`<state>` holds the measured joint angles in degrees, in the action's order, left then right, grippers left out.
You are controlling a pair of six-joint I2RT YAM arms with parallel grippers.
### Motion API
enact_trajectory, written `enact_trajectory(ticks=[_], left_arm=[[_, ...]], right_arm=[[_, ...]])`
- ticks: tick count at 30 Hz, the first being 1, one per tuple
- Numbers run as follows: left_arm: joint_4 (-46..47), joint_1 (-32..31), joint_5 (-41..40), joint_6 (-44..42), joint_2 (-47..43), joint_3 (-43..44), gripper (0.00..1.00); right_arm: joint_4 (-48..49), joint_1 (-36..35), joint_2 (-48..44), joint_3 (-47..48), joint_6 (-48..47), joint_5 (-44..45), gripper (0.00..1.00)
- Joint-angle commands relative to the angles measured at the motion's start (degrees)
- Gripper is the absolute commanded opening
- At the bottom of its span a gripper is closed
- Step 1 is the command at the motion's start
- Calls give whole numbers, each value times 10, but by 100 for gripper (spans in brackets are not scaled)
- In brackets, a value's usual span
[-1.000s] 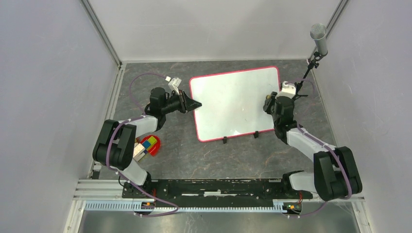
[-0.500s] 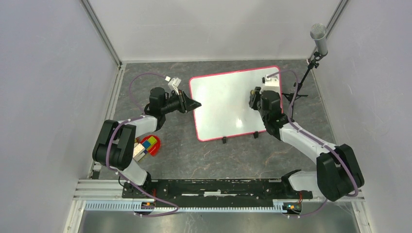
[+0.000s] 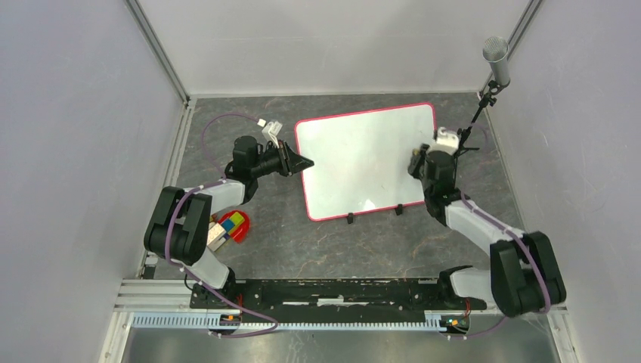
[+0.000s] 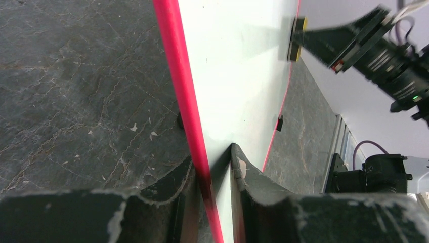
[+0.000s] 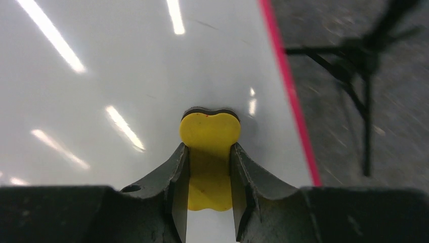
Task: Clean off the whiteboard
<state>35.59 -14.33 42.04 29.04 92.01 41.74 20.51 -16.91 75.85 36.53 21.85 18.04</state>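
**Bimanual erasing: one arm braces, the other wipes**

The whiteboard (image 3: 363, 155) rests on the dark table (image 3: 302, 249) between the two arms. The left gripper (image 4: 212, 162) is clenched on the board's red left frame edge — most likely to keep the board from sliding under the wiping load. The right gripper (image 5: 210, 152) grasps a yellow eraser (image 5: 210, 129), whose dark pad is pressed to the white surface near the right edge — only faint traces show nearby.

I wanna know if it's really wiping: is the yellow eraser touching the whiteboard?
Touching. The left wrist view shows the yellow eraser pressed flat against the whiteboard, with no gap.
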Motion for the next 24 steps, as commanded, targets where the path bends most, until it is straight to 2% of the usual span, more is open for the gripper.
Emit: enact_trajectory(ticks=[1, 4, 10, 16, 19, 22, 24], left_arm=[[-3, 5, -40, -73, 3, 8, 2], [3, 5, -42, -73, -3, 1, 2], [2, 5, -42, -73, -8, 0, 2], [0, 5, -41, -74, -8, 1, 2], [-12, 5, -50, -85, -14, 0, 2], [-15, 5, -51, -87, -14, 1, 2], [-14, 5, -51, -86, -14, 1, 2]], right_arm=[[-47, 47, -73, -110, -2, 52, 30], [-66, 48, -113, -123, -24, 73, 30], [-67, 33, -125, -49, -52, 36, 30], [-53, 9, -14, 110, -36, -4, 30], [-44, 10, 30, 174, -19, 3, 30], [-47, 17, 56, 198, -3, 40, 30], [-39, 25, 57, 182, 12, 52, 30]])
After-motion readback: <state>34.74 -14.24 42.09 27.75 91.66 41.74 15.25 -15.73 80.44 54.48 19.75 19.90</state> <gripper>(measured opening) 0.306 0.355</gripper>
